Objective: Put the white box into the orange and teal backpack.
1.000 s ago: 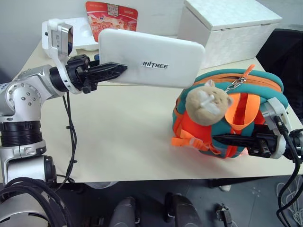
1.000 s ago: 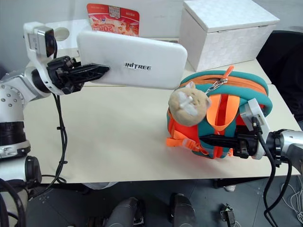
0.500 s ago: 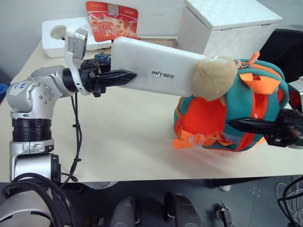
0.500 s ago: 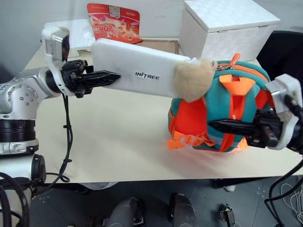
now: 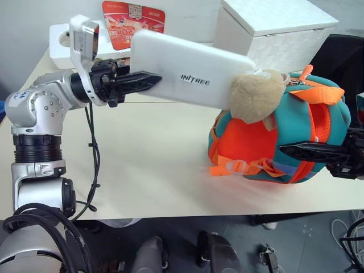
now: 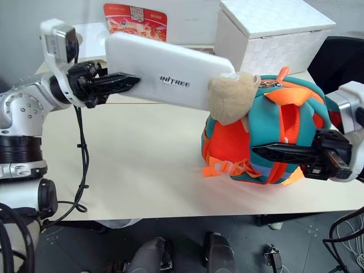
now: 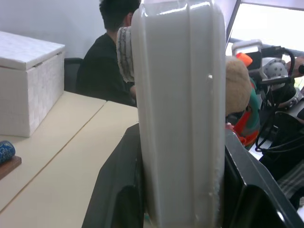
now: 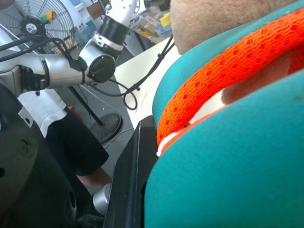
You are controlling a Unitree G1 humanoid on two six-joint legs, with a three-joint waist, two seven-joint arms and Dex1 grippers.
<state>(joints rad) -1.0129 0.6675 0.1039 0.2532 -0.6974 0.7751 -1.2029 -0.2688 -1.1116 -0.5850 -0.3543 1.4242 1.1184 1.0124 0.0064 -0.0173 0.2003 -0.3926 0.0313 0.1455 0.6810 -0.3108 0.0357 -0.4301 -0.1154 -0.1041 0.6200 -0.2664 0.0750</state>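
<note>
While the white box (image 5: 190, 77) is being held in the air by one short end in the left gripper (image 5: 141, 82), jaws clamped on it, its far end is being pressed against the tan plush toy (image 5: 256, 95) at the top of the backpack (image 5: 267, 142). The backpack is being gripped by the right gripper (image 6: 284, 152), jaws nearly shut on its fabric, above the table (image 5: 148, 165).

Robotics lab or office, beige desks (image 7: 57, 142), standing fan (image 8: 28, 23), seated person (image 7: 107, 61)
</note>
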